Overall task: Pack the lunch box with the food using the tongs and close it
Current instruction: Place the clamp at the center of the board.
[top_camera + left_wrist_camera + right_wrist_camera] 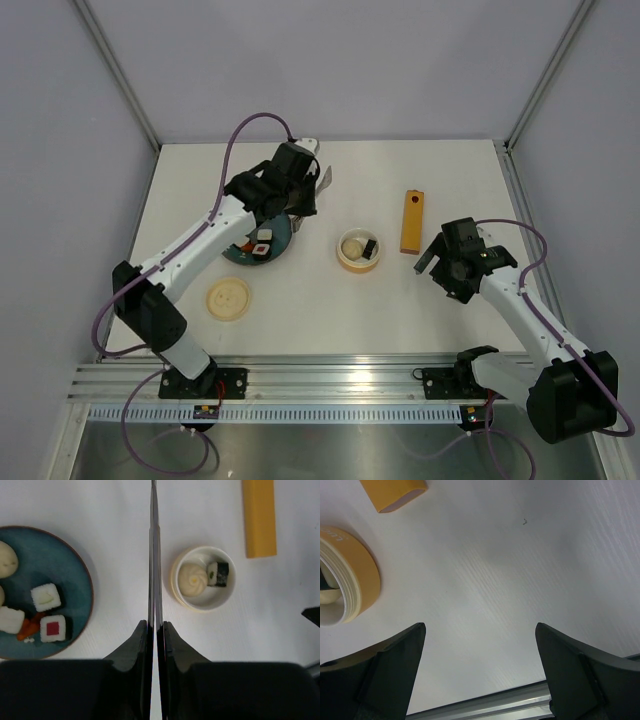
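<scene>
My left gripper (303,190) is shut on the thin silvery tongs (324,182), above the far rim of the dark plate (240,254). In the left wrist view the tongs (154,555) run straight ahead, their two arms pressed together between my fingers (137,640). The cream lunch box (202,607) stands to the right of the tongs and holds one pale bun (192,578) and a dark-wrapped roll (218,574). More food (6,560) lies on the plate (70,575). The lid (228,298) lies apart at the near left. My right gripper (437,258) hangs open and empty right of the lunch box (360,268).
A long orange block (411,222) lies beyond my right gripper, right of the lunch box. The plate also carries white rice rolls (46,597) and a red-centred piece (52,628). A metal rail (330,375) runs along the table's near edge.
</scene>
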You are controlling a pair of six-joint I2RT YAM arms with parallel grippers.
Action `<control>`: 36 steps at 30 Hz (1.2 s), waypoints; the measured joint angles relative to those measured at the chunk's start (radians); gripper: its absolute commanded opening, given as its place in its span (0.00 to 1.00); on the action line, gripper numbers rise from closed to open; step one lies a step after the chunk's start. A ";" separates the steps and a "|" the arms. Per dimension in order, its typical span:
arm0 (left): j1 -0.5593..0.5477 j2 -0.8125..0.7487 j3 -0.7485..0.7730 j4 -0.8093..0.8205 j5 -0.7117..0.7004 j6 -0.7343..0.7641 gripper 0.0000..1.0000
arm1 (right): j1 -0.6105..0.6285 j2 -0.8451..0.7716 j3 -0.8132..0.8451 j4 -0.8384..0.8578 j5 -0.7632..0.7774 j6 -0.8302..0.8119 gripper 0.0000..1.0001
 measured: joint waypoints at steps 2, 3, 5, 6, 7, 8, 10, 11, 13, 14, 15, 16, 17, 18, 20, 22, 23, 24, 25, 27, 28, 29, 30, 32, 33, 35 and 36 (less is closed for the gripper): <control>0.039 0.033 0.000 0.042 -0.010 0.021 0.00 | 0.000 0.000 0.000 0.000 0.000 0.000 0.99; 0.054 0.053 0.000 0.064 -0.016 0.029 0.00 | 0.000 0.000 0.000 0.000 0.000 0.000 1.00; 0.080 0.109 0.001 0.119 -0.021 0.047 0.00 | 0.000 0.000 0.000 0.000 0.000 0.000 1.00; 0.089 0.140 0.001 0.147 -0.023 0.056 0.00 | 0.000 0.000 0.000 0.000 0.000 0.000 0.99; 0.097 0.171 0.001 0.177 -0.025 0.065 0.00 | 0.000 0.000 0.000 0.000 -0.001 0.000 1.00; 0.104 0.203 0.003 0.203 -0.028 0.073 0.00 | 0.000 0.000 0.000 0.000 -0.001 0.000 0.99; 0.113 0.270 0.026 0.227 -0.032 0.082 0.00 | 0.000 -0.002 0.000 -0.002 -0.001 -0.001 0.99; 0.117 0.310 0.050 0.231 -0.032 0.085 0.00 | 0.000 -0.004 0.000 -0.004 0.000 -0.001 0.99; 0.125 0.385 0.099 0.246 -0.029 0.089 0.01 | 0.000 -0.014 0.000 -0.012 0.000 -0.001 1.00; 0.127 0.421 0.133 0.241 -0.029 0.090 0.02 | 0.000 -0.024 0.000 -0.020 0.000 -0.001 1.00; 0.130 0.458 0.172 0.240 -0.027 0.089 0.04 | 0.000 -0.030 0.000 -0.025 0.000 -0.001 0.99; 0.134 0.492 0.211 0.239 -0.025 0.089 0.07 | 0.000 -0.039 0.000 -0.031 0.000 -0.001 0.99; 0.136 0.518 0.243 0.237 -0.023 0.089 0.11 | 0.000 -0.045 0.000 -0.034 0.000 -0.001 0.99; 0.138 0.549 0.285 0.227 -0.019 0.088 0.16 | 0.000 -0.051 0.000 -0.039 0.000 -0.001 0.99; 0.145 0.602 0.356 0.220 -0.015 0.086 0.30 | 0.000 -0.062 0.000 -0.050 0.000 -0.001 0.99; 0.155 0.637 0.406 0.206 -0.005 0.084 0.37 | 0.000 -0.072 0.000 -0.058 0.001 -0.001 1.00; 0.162 0.657 0.431 0.195 0.000 0.081 0.46 | 0.000 -0.077 0.000 -0.059 0.001 0.000 1.00; 0.167 0.672 0.449 0.191 0.004 0.081 0.50 | 0.000 -0.080 0.000 -0.060 0.001 0.000 1.00; 0.173 0.692 0.473 0.183 0.009 0.079 0.53 | 0.000 -0.083 0.000 -0.062 0.002 0.000 0.99; 0.184 0.726 0.507 0.165 0.018 0.081 0.68 | 0.000 -0.085 0.000 -0.069 0.002 0.000 0.99; 0.188 0.737 0.513 0.159 0.022 0.082 0.70 | 0.000 -0.085 0.000 -0.071 0.002 0.000 0.99; 0.193 0.745 0.515 0.153 0.026 0.081 0.72 | 0.000 -0.085 0.000 -0.072 0.002 0.000 0.99; 0.196 0.750 0.515 0.146 0.030 0.081 0.77 | 0.000 -0.085 0.000 -0.073 0.002 0.000 0.99; 0.198 0.753 0.515 0.126 0.037 0.082 0.81 | 0.000 -0.085 0.000 -0.074 0.002 0.000 1.00; 0.198 0.753 0.515 0.122 0.039 0.082 0.84 | 0.000 -0.084 0.000 -0.074 0.002 0.000 0.99; 0.197 0.751 0.515 0.122 0.044 0.083 0.86 | 0.000 -0.082 0.000 -0.074 0.002 0.000 0.99; 0.197 0.750 0.515 0.120 0.047 0.083 0.86 | 0.000 -0.081 0.000 -0.074 0.002 0.000 0.99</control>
